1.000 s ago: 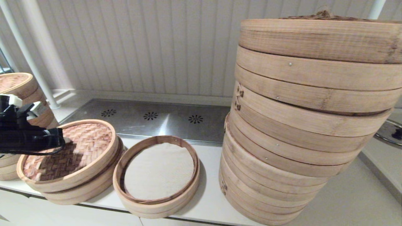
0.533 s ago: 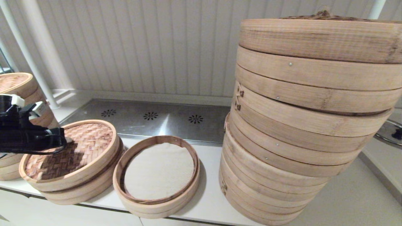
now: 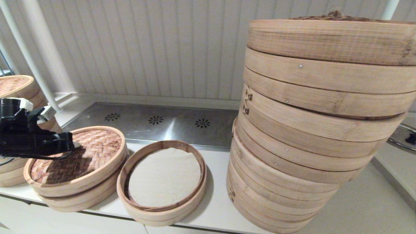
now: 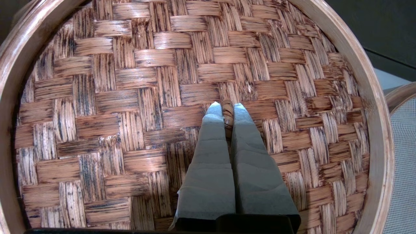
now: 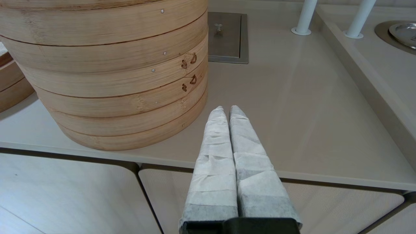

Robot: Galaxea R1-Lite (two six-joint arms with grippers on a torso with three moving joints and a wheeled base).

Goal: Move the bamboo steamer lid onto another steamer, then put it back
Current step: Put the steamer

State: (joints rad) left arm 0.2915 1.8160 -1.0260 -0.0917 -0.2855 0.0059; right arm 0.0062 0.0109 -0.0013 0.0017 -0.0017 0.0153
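Observation:
The bamboo steamer lid point(image 3: 94, 152), reddish-brown herringbone weave with a pale rim, is at the front left of the counter, slightly tilted over its own small basket point(image 3: 81, 200). My left gripper point(image 3: 74, 145) comes in from the left and is shut on the lid's tiny centre loop point(image 4: 227, 112), which shows between the wrapped fingertips of the left gripper point(image 4: 227, 109). Another steamer point(image 3: 162, 216), shallow with a white liner, stands open just right of the lid. My right gripper point(image 5: 227, 109) is shut and empty, hanging over the counter's front edge beside the huge stack.
A huge stack of bamboo baskets point(image 3: 312, 130) with a knotted lid fills the right side. A medium stack point(image 3: 16, 87) stands at the far left behind my left arm. A perforated metal plate point(image 3: 156, 125) lies at the back, with white posts point(image 3: 39, 65) near the wall.
The lid, held by its loop, has shifted a little to the right toward the white-lined basket, and my left gripper has moved with it. The right arm has not moved.

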